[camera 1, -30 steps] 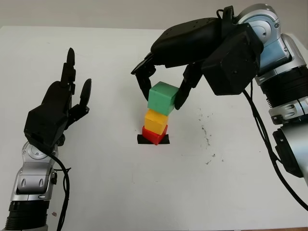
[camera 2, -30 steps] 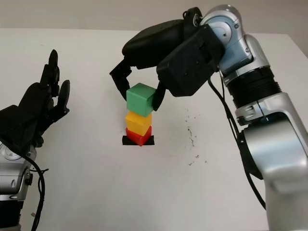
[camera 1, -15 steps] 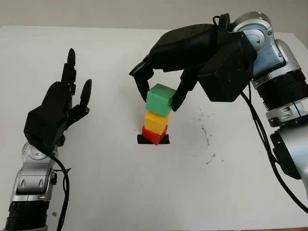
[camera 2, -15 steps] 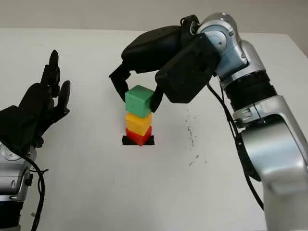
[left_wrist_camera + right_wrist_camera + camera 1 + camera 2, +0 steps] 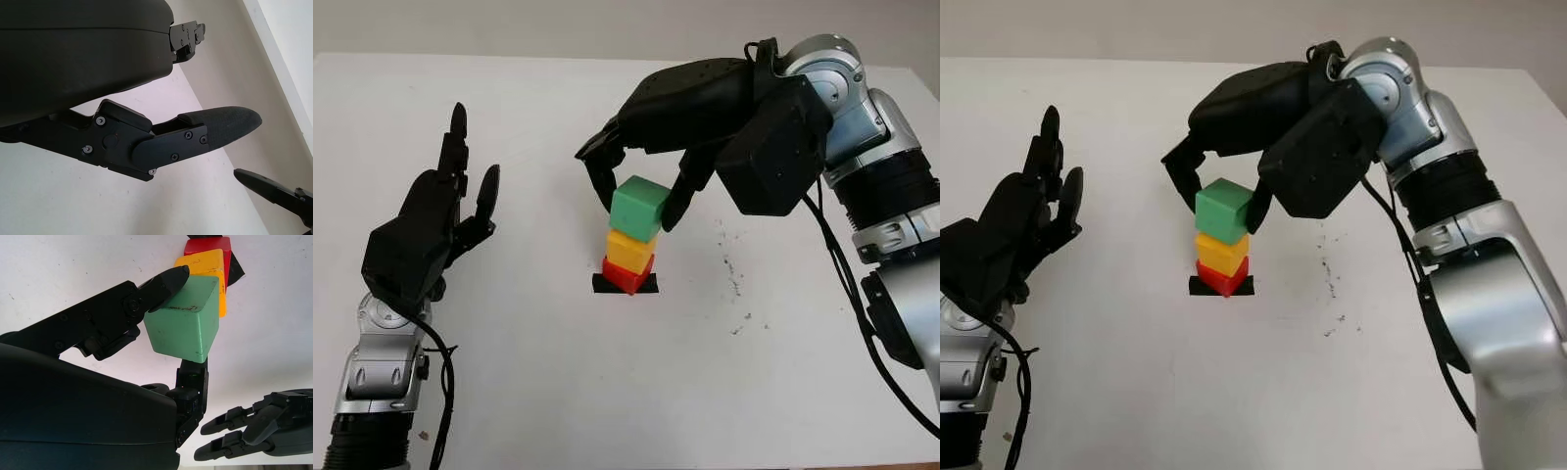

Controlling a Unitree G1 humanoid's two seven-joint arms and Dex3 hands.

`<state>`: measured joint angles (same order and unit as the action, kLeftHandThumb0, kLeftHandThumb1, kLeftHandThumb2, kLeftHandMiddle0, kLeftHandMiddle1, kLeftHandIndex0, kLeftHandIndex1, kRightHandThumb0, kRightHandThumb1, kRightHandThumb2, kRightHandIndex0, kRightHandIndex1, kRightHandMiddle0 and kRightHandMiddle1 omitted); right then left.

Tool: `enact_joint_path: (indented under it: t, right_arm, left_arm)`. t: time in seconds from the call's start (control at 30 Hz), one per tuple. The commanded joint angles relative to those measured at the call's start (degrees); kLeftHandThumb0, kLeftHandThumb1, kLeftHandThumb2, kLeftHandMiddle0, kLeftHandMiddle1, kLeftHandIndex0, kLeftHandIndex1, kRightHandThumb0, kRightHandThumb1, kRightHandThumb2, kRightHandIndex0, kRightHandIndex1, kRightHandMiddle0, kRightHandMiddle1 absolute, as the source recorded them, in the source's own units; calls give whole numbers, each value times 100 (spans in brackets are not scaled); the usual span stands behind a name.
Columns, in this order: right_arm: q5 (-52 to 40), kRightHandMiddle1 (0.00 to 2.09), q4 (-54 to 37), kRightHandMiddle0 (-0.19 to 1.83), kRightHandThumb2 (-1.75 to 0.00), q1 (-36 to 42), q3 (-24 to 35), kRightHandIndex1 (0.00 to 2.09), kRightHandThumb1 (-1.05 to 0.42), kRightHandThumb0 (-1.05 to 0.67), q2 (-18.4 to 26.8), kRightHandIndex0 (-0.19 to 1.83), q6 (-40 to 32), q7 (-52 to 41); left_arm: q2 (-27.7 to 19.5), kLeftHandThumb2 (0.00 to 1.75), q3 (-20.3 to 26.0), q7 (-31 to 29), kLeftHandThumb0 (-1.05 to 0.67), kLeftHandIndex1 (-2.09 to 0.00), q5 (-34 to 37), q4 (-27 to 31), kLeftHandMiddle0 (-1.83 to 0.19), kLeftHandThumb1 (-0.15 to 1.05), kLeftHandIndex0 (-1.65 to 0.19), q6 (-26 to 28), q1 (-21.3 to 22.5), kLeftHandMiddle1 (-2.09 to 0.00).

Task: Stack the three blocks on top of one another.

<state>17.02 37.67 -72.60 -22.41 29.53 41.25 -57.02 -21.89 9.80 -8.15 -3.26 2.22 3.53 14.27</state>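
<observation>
Fingers (image 5: pixel 166 281) of right hand (image 5: pixel 705 98) gripping matte green cube (image 5: pixel 639 208), left hand (image 5: pixel 421 230) open

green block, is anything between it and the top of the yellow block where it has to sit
Nothing visible does. The right hand grips the green block directly over the yellow block, which sits on the red block. The left hand is open, well off to the side.

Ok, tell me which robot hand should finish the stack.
Right. The right robot hand already grips the green block over the yellow block and red block; it probably only needs to let go. The left robot hand is open, off to the side.
</observation>
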Motion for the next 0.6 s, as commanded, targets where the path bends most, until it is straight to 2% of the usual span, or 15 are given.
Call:
enact_joint_path:
  t: [0.0, 0.57]
  right_arm:
    - [-38, 144, 21, 41, -6, 2, 7, 5, -93, -44, -29, 33, 43, 16]
    - [-80, 143, 113, 39, -5, 80, 24, 4, -94, -47, -72, 32, 30, 49]
  left_arm:
    - [21, 71, -12, 26, -88, 0, 5, 108, 19, 105, 19, 6, -41, 0]
    - [22, 70, -14, 11, -86, 0, 11, 163, 19, 105, 19, 120, -60, 0]
